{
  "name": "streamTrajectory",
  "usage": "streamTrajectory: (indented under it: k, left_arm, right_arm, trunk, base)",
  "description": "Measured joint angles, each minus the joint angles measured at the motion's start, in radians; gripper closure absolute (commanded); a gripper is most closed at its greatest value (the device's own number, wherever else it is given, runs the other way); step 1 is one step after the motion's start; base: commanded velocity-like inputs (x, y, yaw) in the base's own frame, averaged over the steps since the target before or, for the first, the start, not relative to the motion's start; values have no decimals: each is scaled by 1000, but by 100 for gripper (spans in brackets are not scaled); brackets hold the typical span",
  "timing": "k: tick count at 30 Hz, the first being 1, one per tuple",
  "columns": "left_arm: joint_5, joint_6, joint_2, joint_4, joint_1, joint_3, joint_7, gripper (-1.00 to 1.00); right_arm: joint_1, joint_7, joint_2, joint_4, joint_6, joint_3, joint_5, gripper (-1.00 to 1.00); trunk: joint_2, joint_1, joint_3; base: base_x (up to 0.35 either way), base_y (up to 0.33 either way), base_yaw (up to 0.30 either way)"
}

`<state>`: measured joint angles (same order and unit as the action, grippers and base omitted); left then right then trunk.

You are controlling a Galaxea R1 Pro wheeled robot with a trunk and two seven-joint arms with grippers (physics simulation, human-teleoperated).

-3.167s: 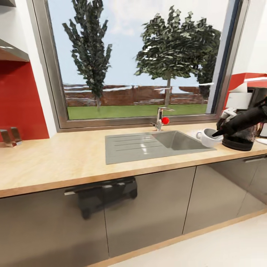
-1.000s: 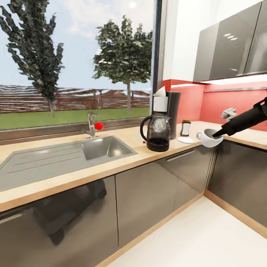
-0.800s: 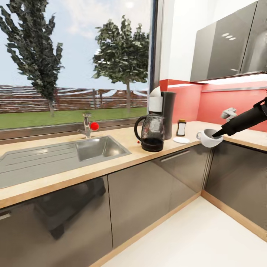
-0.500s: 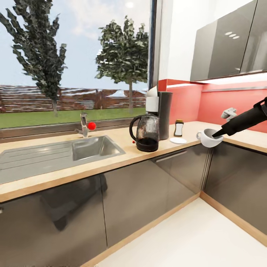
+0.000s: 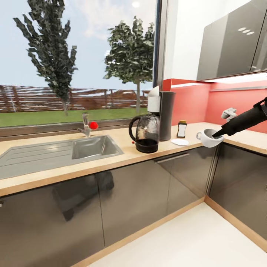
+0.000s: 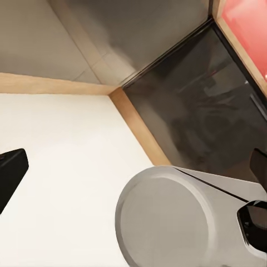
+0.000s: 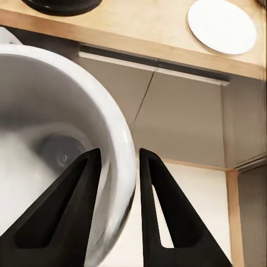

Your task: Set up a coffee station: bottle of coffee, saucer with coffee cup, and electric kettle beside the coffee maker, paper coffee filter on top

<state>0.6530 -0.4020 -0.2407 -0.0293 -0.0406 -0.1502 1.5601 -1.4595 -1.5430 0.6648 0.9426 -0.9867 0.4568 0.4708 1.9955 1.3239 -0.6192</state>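
So the right arm's black claw has its two fingers clamped over the rim of the small white rounded coffee cup with the loop handle, one finger inside the bowl and one outside, which the right wrist view shows really clearly. The cup looks empty inside, just a shiny white bottom. It's held in the air out past the front edge of the long light beige wood-grain tabletop, over the glossy dark grey cabinet fronts and not touching anything. On the tabletop near the inner corner sits the small flat round white saucer, bare, with nothing on it; the wrist camera catches it too, close to the front edge. Just behind the saucer is the small dark coffee bottle with a yellow-gold cap. Next over is the tall dark grey coffee maker with its white upper part, and right in front of that the clear glass kettle with black base and handle, dark in its lower part. A steel sink is set into the tabletop further along, empty. For the left claw I can't tell whether it's open or closed; only dark bits at the frame edges show.
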Motion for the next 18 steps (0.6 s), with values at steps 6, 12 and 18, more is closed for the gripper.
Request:
streamTrajectory:
  k: [6, 12, 18]
  left_arm:
    - [0, 0, 0, 1, 0, 0, 0, -100]
    - [0, 0, 0, 1, 0, 0, 0, -100]
    - [0, 0, 0, 1, 0, 0, 0, -100]
  right_arm:
    - [1, 0, -1, 0, 0, 0, 0, 100]
    - [1, 0, -2, 0, 0, 1, -1, 100]
    - [1, 0, -4, -22, 0, 1, -1, 100]
  trunk:
    - [0, 0, 0]
    - [0, 0, 0]
    - [0, 0, 0]
  base:
    - [136, -115, 0]
    - [211, -78, 0]
    - [143, -53, 0]
